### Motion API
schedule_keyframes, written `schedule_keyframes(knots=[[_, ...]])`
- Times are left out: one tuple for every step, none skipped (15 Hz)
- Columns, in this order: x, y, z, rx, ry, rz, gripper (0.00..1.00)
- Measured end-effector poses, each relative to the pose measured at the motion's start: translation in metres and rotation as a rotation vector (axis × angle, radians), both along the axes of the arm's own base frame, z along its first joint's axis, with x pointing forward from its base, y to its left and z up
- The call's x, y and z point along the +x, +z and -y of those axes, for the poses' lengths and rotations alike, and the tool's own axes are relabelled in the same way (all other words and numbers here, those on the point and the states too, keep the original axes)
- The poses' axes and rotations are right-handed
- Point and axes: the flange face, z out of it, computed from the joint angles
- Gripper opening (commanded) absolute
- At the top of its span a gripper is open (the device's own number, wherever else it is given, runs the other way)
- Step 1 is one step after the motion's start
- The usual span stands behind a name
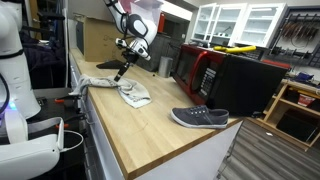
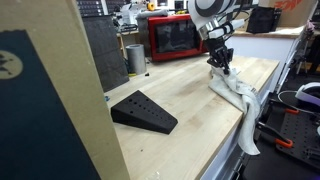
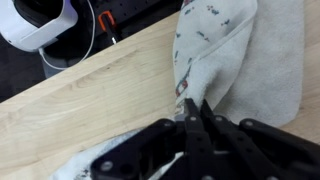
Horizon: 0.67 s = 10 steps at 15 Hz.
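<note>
While the white cloth (image 3: 235,60) lies crumpled near the edge of the tabletop (image 1: 160,130), our hand (image 3: 196,108) is clamped on one fold. We judge the grip made, the fold already raised.

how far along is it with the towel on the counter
Done: the gripper is down at the towel and shut, apparently pinching its edge. In hand: that grip, with the towel lying crumpled on the wooden counter, one end hanging over the edge. Left: lifting the rest or moving it; only the pinched part is raised off the wood yet.
</note>
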Motion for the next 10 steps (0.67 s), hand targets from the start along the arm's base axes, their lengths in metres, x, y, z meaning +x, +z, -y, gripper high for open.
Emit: schedule_keyframes(knots=[[0.005, 0.008, -0.003, 0.011, -0.008, 0.003, 0.02], [0.011, 0.017, -0.006, 0.023, -0.015, 0.007, 0.02], [0.018, 0.027, -0.011, 0.037, -0.022, 0.013, 0.02], [0.025, 0.038, -0.016, 0.053, -0.027, 0.023, 0.02], [0.033, 0.048, -0.023, 0.07, -0.033, 0.043, 0.02], [0.04, 0.058, -0.03, 0.084, -0.047, 0.068, 0.02], [0.048, 0.068, -0.04, 0.1, -0.068, 0.092, 0.02], [0.055, 0.076, -0.048, 0.115, -0.087, 0.114, 0.02], [0.062, 0.084, -0.057, 0.132, -0.112, 0.143, 0.02], [0.069, 0.09, -0.066, 0.149, -0.135, 0.178, 0.02]])
